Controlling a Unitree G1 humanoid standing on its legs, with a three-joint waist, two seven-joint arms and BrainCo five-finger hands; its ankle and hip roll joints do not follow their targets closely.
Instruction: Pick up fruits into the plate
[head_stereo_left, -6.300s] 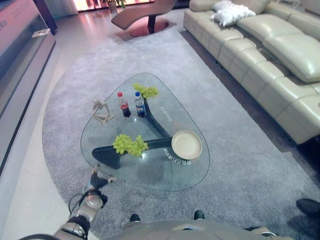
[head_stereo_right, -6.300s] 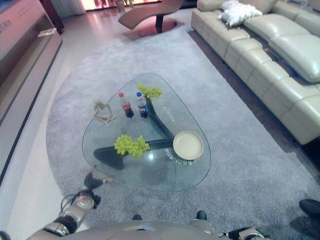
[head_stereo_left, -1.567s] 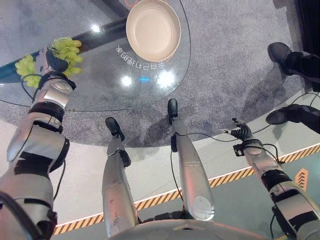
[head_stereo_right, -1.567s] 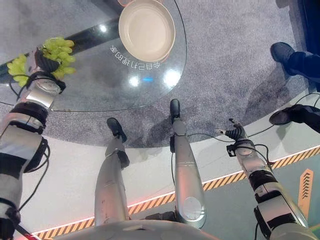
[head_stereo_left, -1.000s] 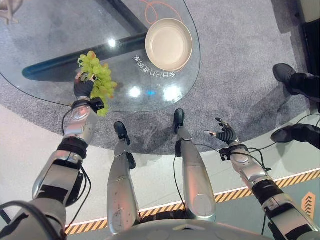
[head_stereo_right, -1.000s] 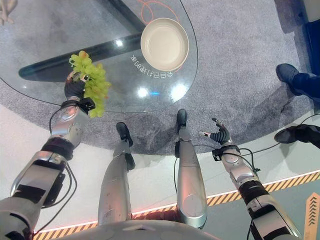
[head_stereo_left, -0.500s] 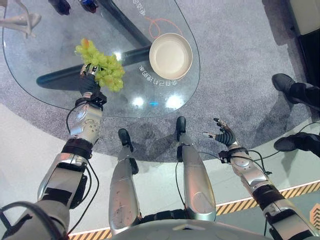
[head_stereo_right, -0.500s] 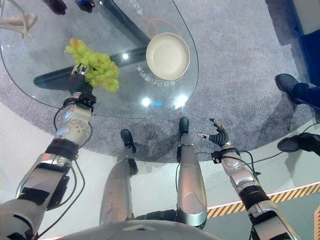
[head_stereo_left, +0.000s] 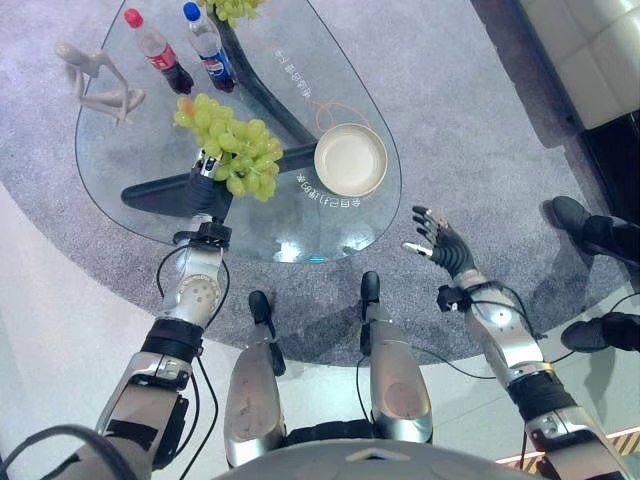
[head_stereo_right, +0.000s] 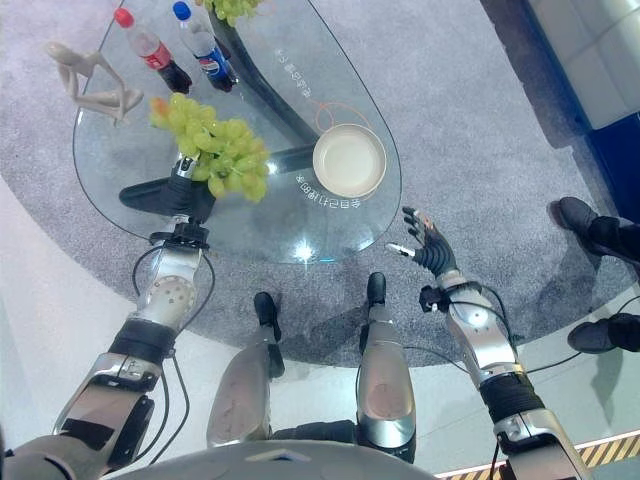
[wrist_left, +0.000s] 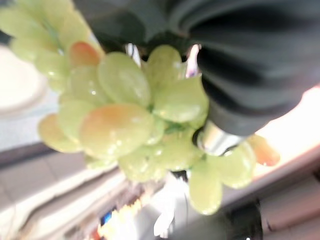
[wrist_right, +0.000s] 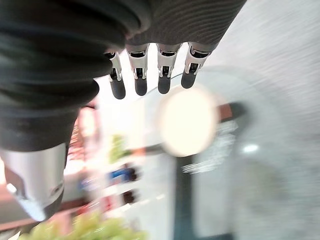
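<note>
Glass table (head_stereo_left: 120, 140); left hand (head_stereo_left: 208, 180) half-hidden gripping grapes (head_stereo_left: 232, 145).

White letters are showing on the glass table (head_stereo_left: 120, 120), one row by the cream plate (head_stereo_left: 351, 160) near the right edge, another further back near the bottles (head_stereo_left: 180, 50). They are too small to read. The bottle labels are too small too.

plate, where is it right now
The plate sits on the glass table near its right edge, empty, in the left eye view. The grapes in the left hand hang just to its left.
</note>
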